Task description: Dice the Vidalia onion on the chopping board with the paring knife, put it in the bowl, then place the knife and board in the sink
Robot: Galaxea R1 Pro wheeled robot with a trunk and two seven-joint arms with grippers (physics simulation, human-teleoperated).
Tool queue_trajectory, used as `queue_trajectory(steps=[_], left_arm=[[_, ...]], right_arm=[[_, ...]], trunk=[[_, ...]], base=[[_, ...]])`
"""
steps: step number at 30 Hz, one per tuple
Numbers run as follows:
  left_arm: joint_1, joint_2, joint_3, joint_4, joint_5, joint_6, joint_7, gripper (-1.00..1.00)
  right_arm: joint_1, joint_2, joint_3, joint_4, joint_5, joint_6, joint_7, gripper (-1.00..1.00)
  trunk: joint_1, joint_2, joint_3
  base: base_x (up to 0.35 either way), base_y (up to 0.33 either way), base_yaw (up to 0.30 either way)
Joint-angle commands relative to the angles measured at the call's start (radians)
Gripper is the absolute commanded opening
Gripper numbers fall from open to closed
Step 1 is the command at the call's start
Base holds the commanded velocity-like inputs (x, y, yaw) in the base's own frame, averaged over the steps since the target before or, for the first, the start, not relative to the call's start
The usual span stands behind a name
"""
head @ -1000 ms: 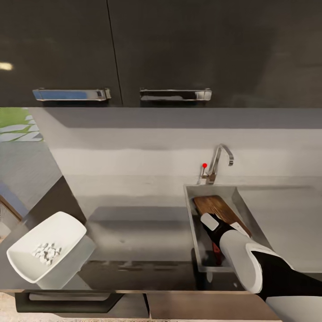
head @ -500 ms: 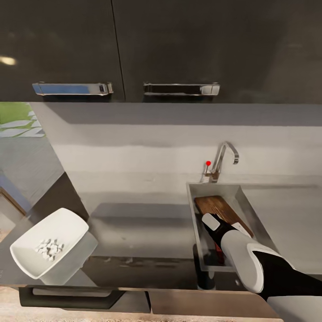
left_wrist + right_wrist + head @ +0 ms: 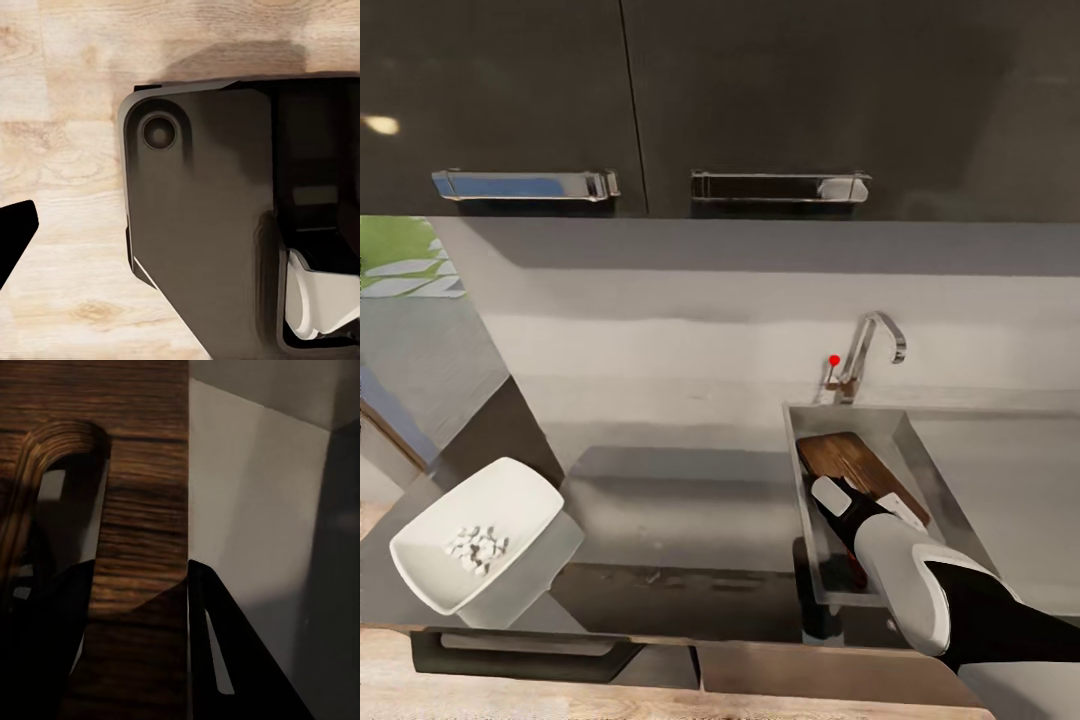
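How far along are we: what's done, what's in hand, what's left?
Done: diced onion sits in the bowl on the countertop. In hand: the right gripper has the chopping board between its fingers, down inside the sink. Left: release the board. I can't make out the knife, so confirm it's in the sink.

Right arm (image 3: 920,590) reaches into the sink (image 3: 805,500) at lower right of frame, over the chopping board (image 3: 850,462) — white bowl (image 3: 475,545) of diced onion (image 3: 477,548) on the countertop (image 3: 680,520), lower left.
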Motion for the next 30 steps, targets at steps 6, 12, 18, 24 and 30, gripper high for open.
queue_trajectory(steps=[6,12,18,24,30], left_arm=[[0.0,0.001,-0.006,-0.001,0.008,-0.001,0.0,1.0],[0.0,0.001,-0.006,-0.001,0.008,-0.001,0.0,1.0],[0.0,0.001,-0.006,-0.001,0.008,-0.001,0.0,1.0],[0.0,0.001,-0.006,-0.001,0.008,-0.001,0.0,1.0],[0.0,0.001,-0.006,-0.001,0.008,-0.001,0.0,1.0]], right_arm=[[0.0,0.001,-0.021,0.001,-0.034,0.004,-0.01,1.0],[0.0,0.004,-0.021,-0.002,-0.035,0.002,-0.015,1.0],[0.0,0.015,-0.02,-0.051,-0.035,0.008,-0.113,1.0],[0.0,0.06,0.042,-0.447,-0.036,0.254,-0.288,1.0],[0.0,0.085,0.116,-0.635,-0.037,0.421,-0.33,1.0]], trunk=[[0.001,-0.001,-0.006],[0.001,-0.001,-0.006],[0.001,-0.001,-0.006],[0.001,-0.001,-0.006],[0.001,-0.001,-0.006]], base=[[0.0,0.0,0.028],[0.0,0.0,0.001],[0.0,0.0,0.0],[0.0,0.0,0.0],[0.0,0.0,0.0]])
